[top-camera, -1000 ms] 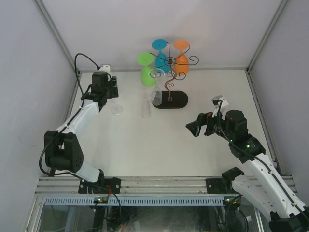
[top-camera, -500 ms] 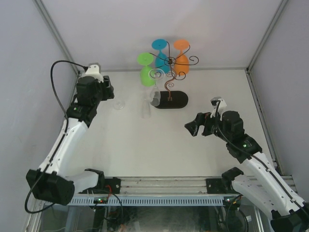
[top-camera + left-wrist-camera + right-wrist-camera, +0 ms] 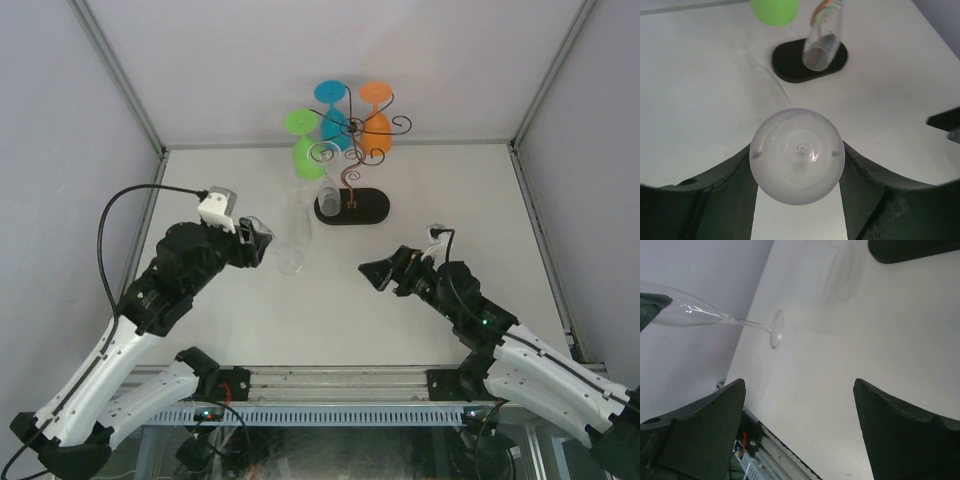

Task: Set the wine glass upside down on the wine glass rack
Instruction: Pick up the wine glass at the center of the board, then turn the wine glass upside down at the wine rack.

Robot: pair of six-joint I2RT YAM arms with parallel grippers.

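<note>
Left end effector (image 3: 262, 243) grips wine glass (image 3: 289, 263); rack (image 3: 370, 206) holds 3 coloured glasses (image 3: 330, 94).

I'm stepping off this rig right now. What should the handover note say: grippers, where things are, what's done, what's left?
Left gripper: shut on the wine glass by its bowl, glass on its side, stem toward the right arm.
Right gripper: open, empty, facing the glass.
Wine glass rack: far middle of the table; green glass, blue glass, orange glass and clear glass hang on it.
Done: glass picked up.
Left: turn it upside down, perhaps by a handover, and hang it on a free arm.
</note>
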